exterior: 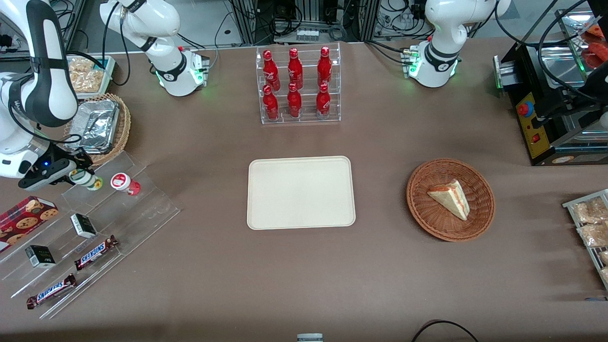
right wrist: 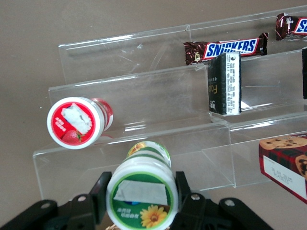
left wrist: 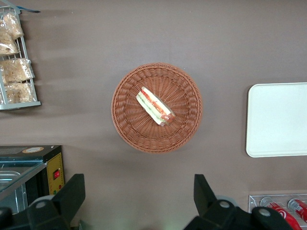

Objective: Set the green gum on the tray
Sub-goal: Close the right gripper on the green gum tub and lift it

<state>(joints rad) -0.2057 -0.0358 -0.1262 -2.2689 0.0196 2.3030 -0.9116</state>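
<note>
The green gum (right wrist: 142,194) is a small bottle with a white lid ringed in green. It sits between the fingers of my right gripper (right wrist: 142,191), which is closing on its lid. In the front view the gripper (exterior: 78,175) is around the gum (exterior: 88,179) at the top step of the clear acrylic stand (exterior: 123,209), toward the working arm's end of the table. The red-lidded bottle (right wrist: 76,121) stands beside the gum on the next step down, also seen in the front view (exterior: 124,183). The cream tray (exterior: 300,192) lies flat at the table's middle, also in the left wrist view (left wrist: 278,120).
The stand's lower steps hold two Snickers bars (exterior: 95,252) and small dark boxes (exterior: 83,225); the top step holds a cookie box (exterior: 26,216). A wicker basket with foil trays (exterior: 102,128) is beside the gripper. A rack of red bottles (exterior: 298,85) and a basket with a sandwich (exterior: 450,199) stand farther off.
</note>
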